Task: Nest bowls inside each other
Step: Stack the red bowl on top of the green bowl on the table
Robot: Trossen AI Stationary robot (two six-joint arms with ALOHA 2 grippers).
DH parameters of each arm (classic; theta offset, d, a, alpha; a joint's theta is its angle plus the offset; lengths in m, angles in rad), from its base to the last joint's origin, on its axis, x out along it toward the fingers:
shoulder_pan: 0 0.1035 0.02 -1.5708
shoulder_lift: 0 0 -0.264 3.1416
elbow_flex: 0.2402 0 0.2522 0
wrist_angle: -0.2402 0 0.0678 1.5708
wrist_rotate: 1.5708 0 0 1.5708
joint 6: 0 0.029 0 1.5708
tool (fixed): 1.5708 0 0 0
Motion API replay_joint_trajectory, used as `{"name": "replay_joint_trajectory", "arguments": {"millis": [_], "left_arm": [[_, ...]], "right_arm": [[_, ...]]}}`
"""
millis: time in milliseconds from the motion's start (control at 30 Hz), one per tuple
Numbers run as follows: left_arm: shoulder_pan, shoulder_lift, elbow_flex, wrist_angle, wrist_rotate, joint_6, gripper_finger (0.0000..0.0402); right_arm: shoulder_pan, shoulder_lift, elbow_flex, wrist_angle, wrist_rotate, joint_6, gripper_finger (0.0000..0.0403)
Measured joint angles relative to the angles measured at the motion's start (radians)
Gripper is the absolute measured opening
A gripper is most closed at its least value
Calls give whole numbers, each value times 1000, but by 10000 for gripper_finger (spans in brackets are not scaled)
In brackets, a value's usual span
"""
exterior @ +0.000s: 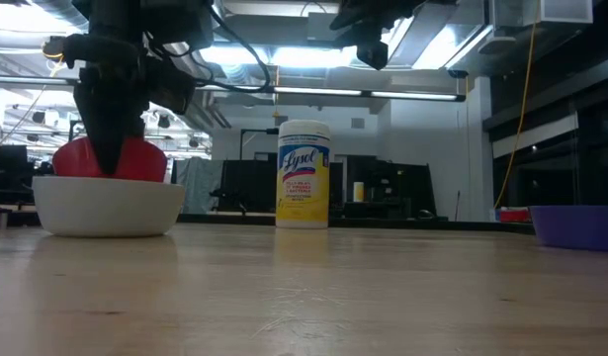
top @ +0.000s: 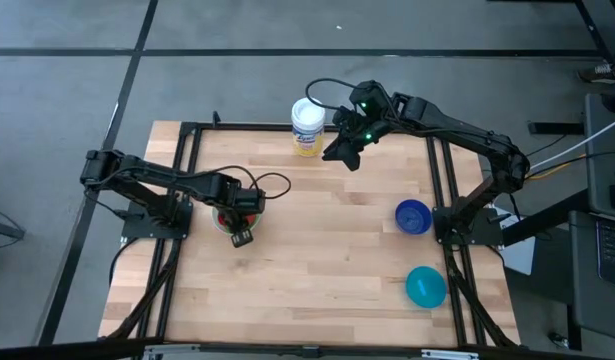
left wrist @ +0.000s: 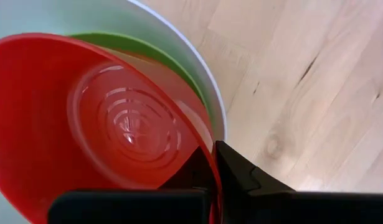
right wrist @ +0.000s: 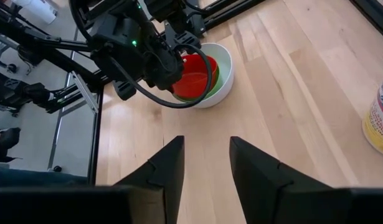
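A white bowl (exterior: 108, 206) stands on the table's left half with a green bowl (left wrist: 147, 53) nested in it. A red bowl (left wrist: 116, 124) is in the green one, its upper part showing above the white rim (exterior: 140, 158). My left gripper (top: 239, 232) is over these bowls, shut on the red bowl. My right gripper (right wrist: 207, 155) hangs open and high near the table's far edge, with nothing between its fingers. A dark blue bowl (top: 413, 216) and a teal bowl (top: 425, 286) stand apart on the table's right side. My left gripper pinches the red bowl's rim (left wrist: 207, 140), one finger inside the bowl and one outside. The fingers come from above, pointing down. The bowl is tilted, and its lower part is down inside the green and white bowls; whether it rests on the green one I cannot tell.
A white-lidded canister with a yellow label (top: 307, 127) stands at the far edge, beside my right gripper. The dark frame rails (top: 187, 180) run along both sides of the wooden table. Bare wood lies between the bowl stack and the two bowls on the right.
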Motion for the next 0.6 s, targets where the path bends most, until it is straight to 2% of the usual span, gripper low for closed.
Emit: {"name": "replay_joint_trajectory", "arguments": {"millis": [133, 367, 600], "left_arm": [[0, 0, 0, 0, 10, 16, 20], [0, 0, 0, 26, 66, 31, 77], [0, -16, 0, 27, 94, 5, 129]], "right_arm": [[0, 0, 0, 0, 0, 0, 138], [0, 0, 0, 0, -1, 0, 153], [0, 0, 0, 0, -3, -1, 146]]}}
